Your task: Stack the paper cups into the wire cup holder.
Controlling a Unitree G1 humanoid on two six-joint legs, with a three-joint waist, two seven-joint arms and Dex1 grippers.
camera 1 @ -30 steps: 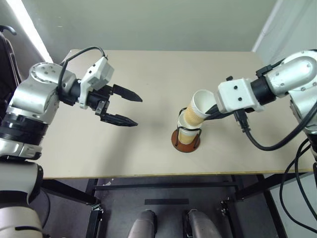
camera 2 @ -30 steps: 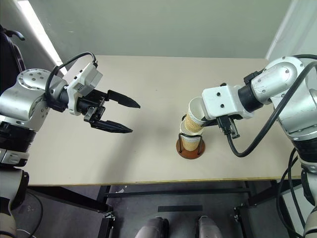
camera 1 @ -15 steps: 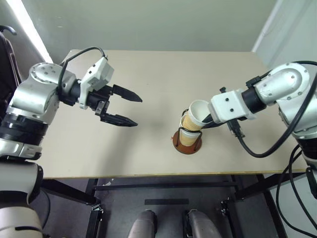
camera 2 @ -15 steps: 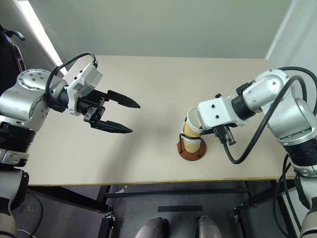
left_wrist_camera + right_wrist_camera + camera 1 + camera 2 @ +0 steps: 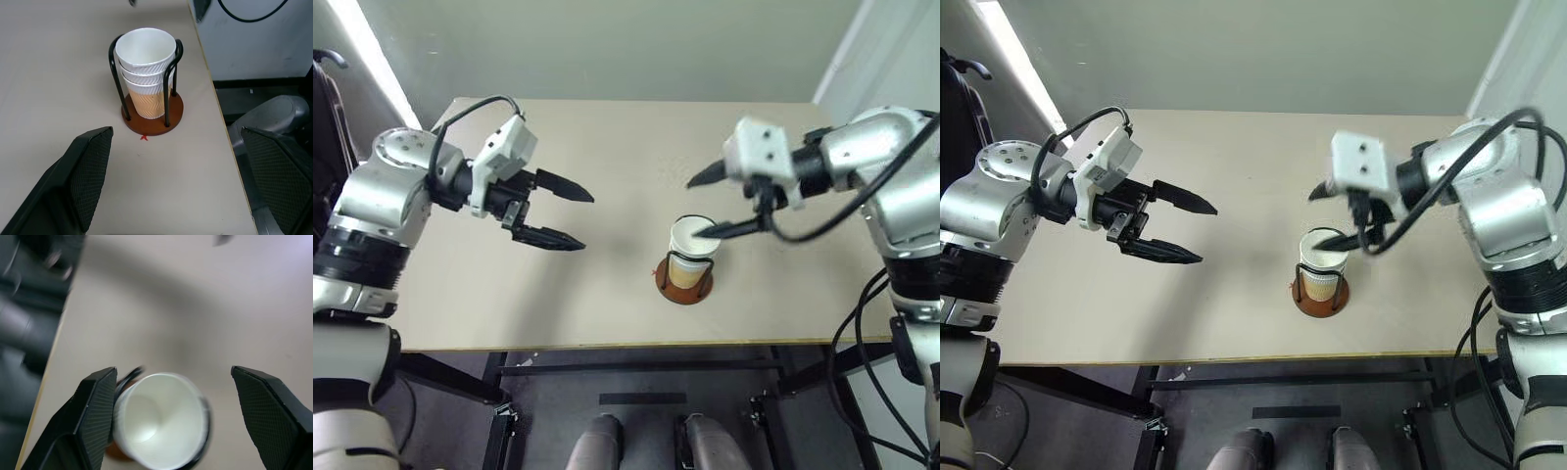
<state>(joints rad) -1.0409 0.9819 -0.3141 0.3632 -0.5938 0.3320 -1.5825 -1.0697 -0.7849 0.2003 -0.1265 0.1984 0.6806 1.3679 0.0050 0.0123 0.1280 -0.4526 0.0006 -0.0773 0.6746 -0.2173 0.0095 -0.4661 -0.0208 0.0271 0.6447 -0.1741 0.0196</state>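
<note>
Hovering over the cups [image 5: 693, 247], my right tool [image 5: 707, 204] is spread wide and holds nothing. All three cups sit stacked in the holder [image 5: 151, 115] on the surface [image 5: 607, 147]. My left tool [image 5: 570, 215] is spread too, well apart. Bumping the holder could tip it.

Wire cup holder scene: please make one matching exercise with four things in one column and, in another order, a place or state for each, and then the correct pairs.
Things:
1. paper cups
2. wire cup holder
3. left gripper
4. right gripper

Places or states:
A. open, above the cups
B. nested together, upright inside the wire loops
C. open, out over bare table, apart from the holder
D. stands on the table near its front edge

Pairs: 1-B, 2-D, 3-C, 4-A
</note>
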